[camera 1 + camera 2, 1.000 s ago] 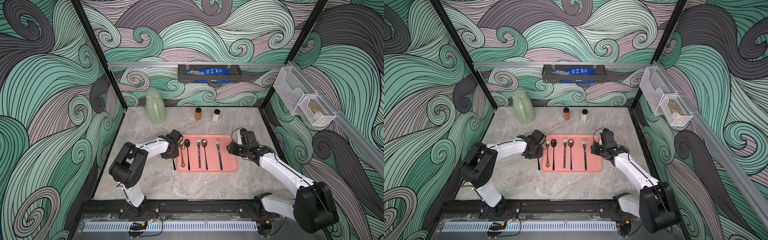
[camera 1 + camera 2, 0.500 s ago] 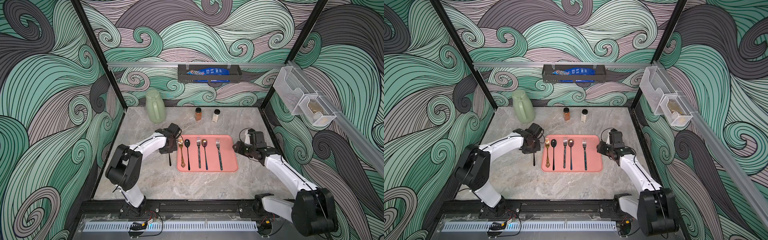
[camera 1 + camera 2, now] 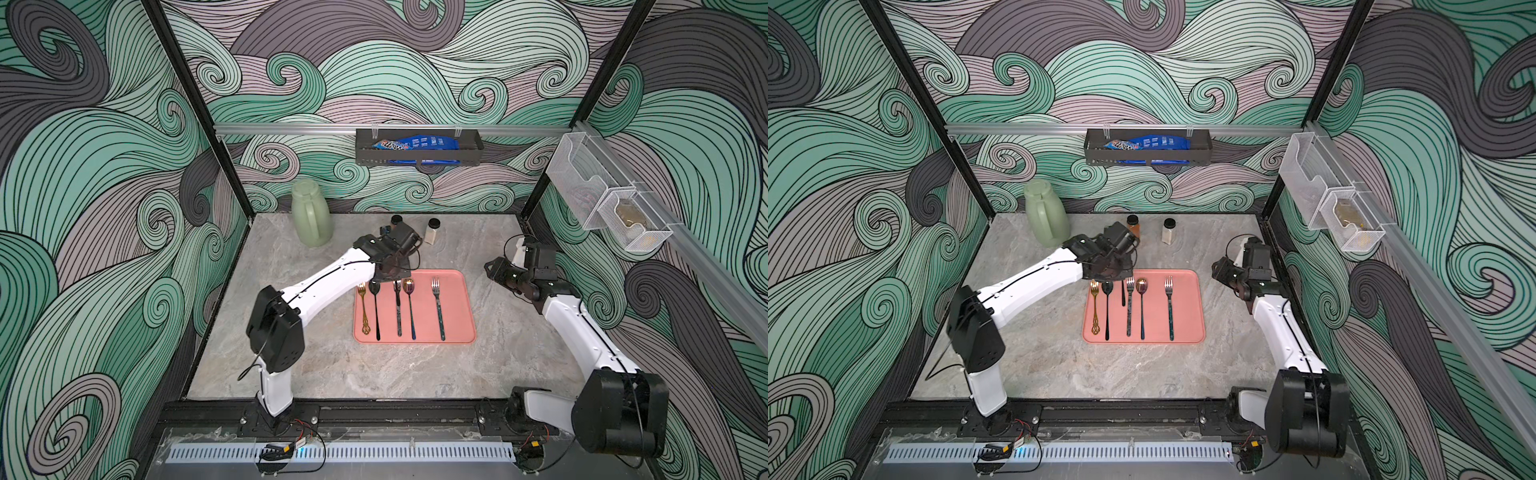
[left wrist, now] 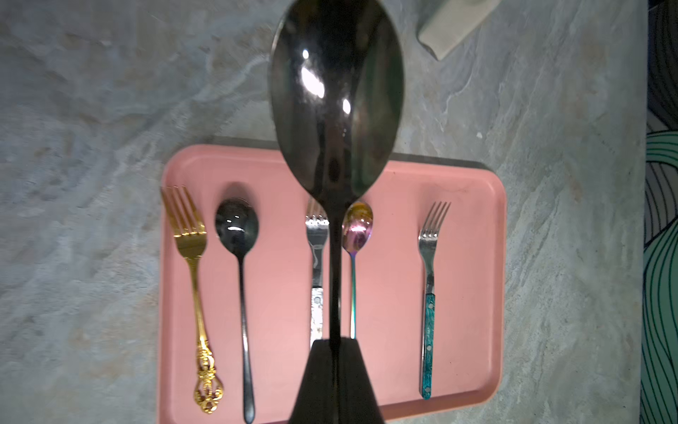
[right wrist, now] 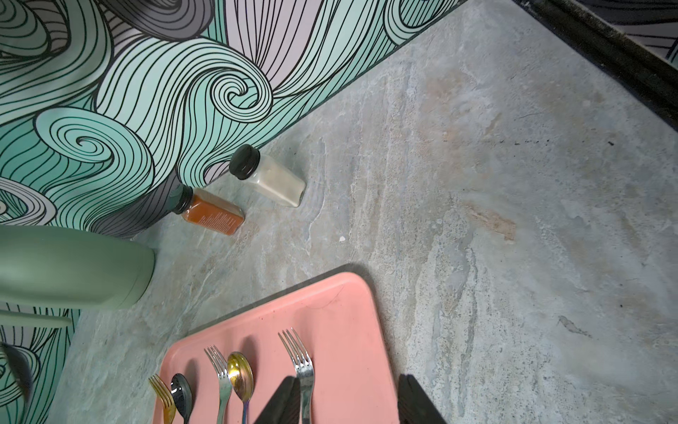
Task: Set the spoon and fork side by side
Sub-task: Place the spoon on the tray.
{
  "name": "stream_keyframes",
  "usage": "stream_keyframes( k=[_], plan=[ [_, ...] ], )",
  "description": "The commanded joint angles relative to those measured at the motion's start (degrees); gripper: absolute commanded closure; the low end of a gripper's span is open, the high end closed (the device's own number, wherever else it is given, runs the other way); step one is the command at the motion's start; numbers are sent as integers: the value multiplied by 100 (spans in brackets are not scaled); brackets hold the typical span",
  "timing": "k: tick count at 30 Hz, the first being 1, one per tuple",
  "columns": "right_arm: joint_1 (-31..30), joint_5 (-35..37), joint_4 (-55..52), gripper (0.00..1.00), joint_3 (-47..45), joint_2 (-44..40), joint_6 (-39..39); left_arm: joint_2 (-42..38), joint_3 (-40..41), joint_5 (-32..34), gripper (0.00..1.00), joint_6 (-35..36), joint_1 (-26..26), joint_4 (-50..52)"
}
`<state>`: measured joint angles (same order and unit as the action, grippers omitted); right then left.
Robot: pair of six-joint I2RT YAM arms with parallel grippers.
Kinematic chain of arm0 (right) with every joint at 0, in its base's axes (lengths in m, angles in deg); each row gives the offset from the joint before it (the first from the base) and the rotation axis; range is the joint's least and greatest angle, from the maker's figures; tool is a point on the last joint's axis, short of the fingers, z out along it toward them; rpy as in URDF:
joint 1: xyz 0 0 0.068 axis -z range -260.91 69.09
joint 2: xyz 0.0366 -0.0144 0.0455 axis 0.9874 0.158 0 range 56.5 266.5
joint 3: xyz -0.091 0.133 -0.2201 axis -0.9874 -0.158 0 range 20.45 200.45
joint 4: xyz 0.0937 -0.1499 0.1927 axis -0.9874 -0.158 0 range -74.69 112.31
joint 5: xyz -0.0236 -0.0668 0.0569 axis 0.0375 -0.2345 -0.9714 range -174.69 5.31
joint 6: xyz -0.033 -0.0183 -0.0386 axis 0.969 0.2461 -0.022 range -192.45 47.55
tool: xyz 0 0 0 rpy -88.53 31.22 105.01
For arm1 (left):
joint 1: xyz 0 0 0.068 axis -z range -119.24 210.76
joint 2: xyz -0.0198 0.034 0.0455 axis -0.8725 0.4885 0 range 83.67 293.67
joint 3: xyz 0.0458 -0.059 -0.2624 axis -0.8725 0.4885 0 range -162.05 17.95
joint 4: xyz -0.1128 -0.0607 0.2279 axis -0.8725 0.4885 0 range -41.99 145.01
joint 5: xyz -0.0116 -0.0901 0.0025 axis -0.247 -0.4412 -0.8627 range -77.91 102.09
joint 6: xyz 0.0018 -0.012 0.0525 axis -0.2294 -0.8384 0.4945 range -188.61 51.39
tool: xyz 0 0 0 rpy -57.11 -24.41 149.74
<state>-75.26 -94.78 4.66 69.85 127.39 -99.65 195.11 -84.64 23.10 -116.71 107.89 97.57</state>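
a: what lay nearest on the table (image 3: 332, 365)?

b: the pink tray (image 3: 457, 316) lay flat there. five pieces were on it in a row, handles to the near side, none touching. from the robot's left there were a gold fork (image 3: 364, 309), a black spoon (image 3: 375, 303), a silver fork (image 3: 398, 307), a rainbow spoon (image 3: 410, 307) and a green-handled fork (image 3: 438, 307).

a: were they in pairs?

b: the gold fork and the black spoon lay just beside each other, and so did the silver fork and the rainbow spoon. the green-handled fork lay alone, with bare tray on both sides of it.

a: and where was the spoon of the task?

b: the dark spoon (image 4: 335, 99) was in the left gripper (image 4: 332, 348), up in the air above the far edge of the tray. the jaws were pressed together on its thin handle, and the bowl pointed away from the wrist.

a: and the right gripper (image 3: 494, 270)?

b: it hung beside the right edge of the tray, not touching it. its jaws stood spread with nothing between them. in the right wrist view both fingers (image 5: 414, 400) showed well apart.

a: what stood further back?

b: an orange bottle (image 3: 1133, 227) and a white bottle (image 3: 1169, 232) stood near the back wall, and a green jug (image 3: 1045, 218) was to the left of them. on the wall hung a dark basket (image 3: 1146, 156) with a blue packet (image 3: 1142, 143) inside.
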Motion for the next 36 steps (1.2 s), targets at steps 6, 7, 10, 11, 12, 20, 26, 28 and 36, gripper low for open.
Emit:
stream_keyframes(
  k=[6,7,10,11,12,20,26,28,36],
  plan=[
    [229,-5,107,52,-107,-55,96,1804,-2169,91,100,-516,833,630],
    [259,17,76,52,-87,-72,127,2030,-2457,121,100,-511,912,697],
    [296,98,-62,52,-20,-160,199,2593,-3087,170,100,-515,1074,863],
    [312,158,-108,52,1,-207,212,2758,-3215,173,100,-510,1112,847],
    [309,200,-137,51,9,-260,219,2879,-3284,174,100,-519,1142,810],
    [328,389,-121,51,-48,-665,268,3482,-3444,136,100,-830,1257,520],
    [340,402,-80,51,-89,-761,289,3630,-3445,68,100,-1018,1336,387],
    [355,381,-68,51,-110,-745,295,3638,-3450,41,100,-1049,1355,317],
    [362,339,-67,51,-117,-745,302,3609,-3515,-67,80,-1025,1368,161]
  ],
)
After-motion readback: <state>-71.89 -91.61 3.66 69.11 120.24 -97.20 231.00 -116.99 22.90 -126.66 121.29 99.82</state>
